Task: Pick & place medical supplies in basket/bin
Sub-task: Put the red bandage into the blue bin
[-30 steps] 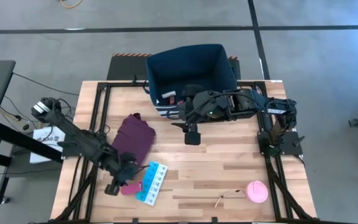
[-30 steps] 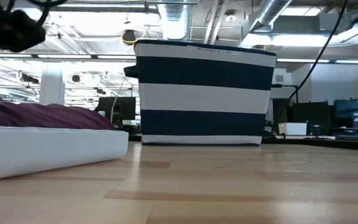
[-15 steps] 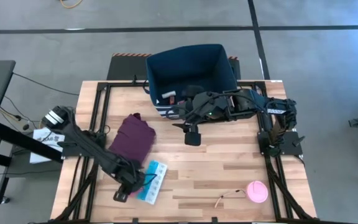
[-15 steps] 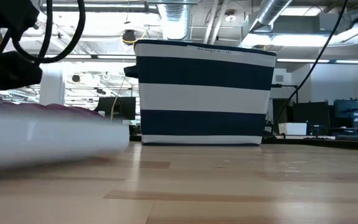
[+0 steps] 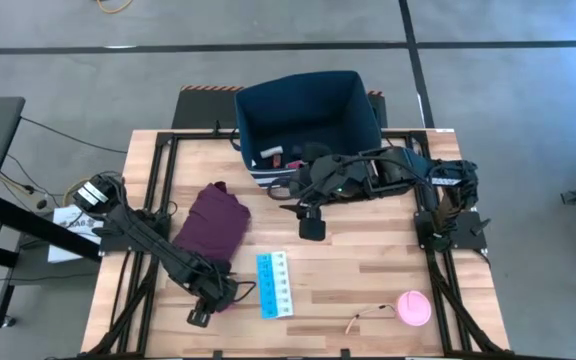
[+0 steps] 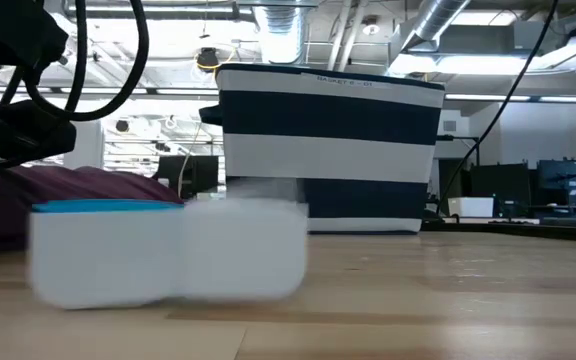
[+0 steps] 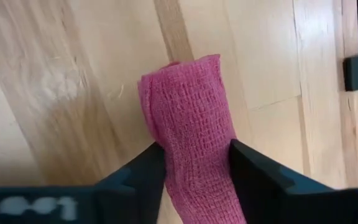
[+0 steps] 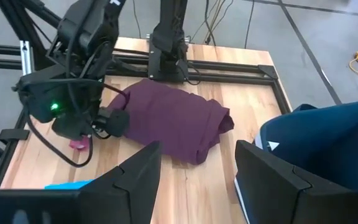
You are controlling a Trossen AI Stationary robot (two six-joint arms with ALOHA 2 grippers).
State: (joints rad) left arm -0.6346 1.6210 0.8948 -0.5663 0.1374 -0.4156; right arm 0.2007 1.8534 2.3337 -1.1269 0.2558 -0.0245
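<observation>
You have a dark-blue fabric bin (image 5: 308, 105) with white stripes at the far side, a maroon cloth (image 5: 213, 222) left, a light-blue pill organizer strip (image 5: 274, 285) near, a pink woven roll (image 7: 194, 137), and a pink round disc (image 5: 414, 308) with tan cord.

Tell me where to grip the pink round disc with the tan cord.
Grip the pink round disc across its rim, descending from above: it lies flat on the wooden table, with bare wood around. Avoid the thin tan cord trailing leftward.

Dark jointed arms (image 5: 153, 240), black cables
</observation>
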